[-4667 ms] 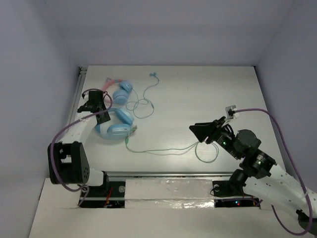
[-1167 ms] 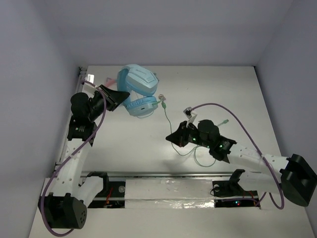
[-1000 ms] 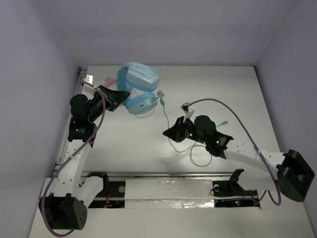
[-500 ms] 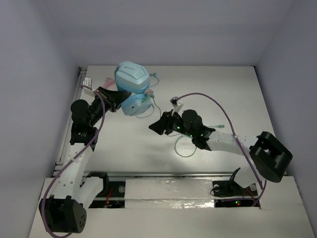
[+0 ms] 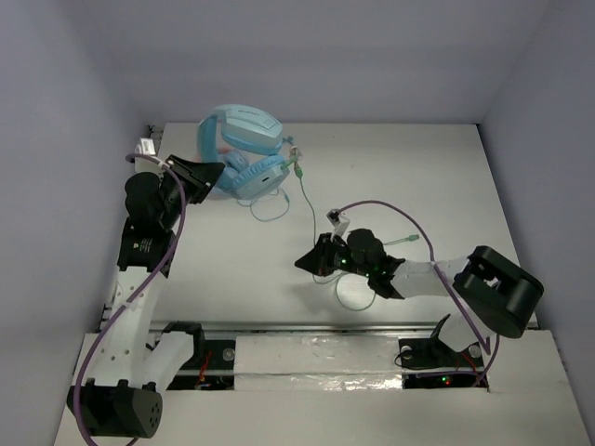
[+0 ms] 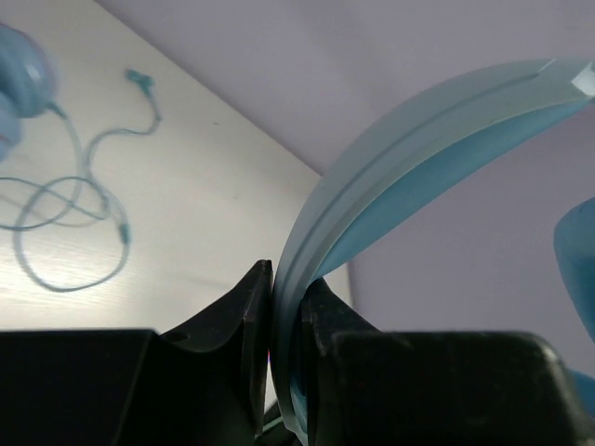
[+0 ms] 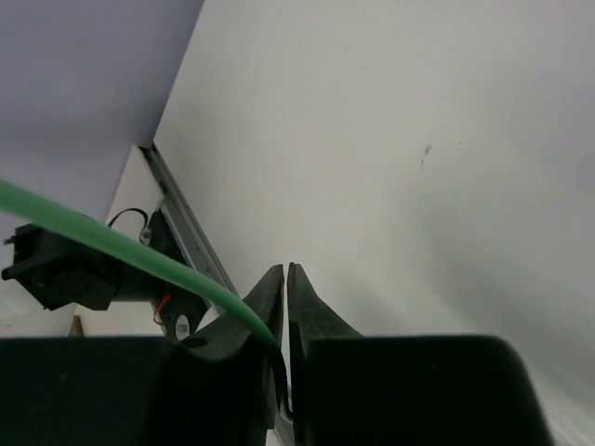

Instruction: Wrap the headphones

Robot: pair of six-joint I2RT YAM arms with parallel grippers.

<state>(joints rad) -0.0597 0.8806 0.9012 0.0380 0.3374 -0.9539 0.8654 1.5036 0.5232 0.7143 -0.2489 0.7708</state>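
Two holds, we log | left gripper [image 5: 206,173] clamps the headband [image 6: 390,177] of the headphones [image 5: 244,149], held up at the table [image 5: 418,177] far-left | right gripper [image 5: 304,263] pinches their green cable [image 5: 306,200].

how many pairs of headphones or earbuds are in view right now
2. Large light-blue headphones held up in the left gripper; a blurred blue cup at the left wrist view's edge, likely a smaller pair, mostly hidden.

Light-blue headphones [image 5: 244,141]; green cable [image 7: 121,249]; white table [image 5: 418,167].
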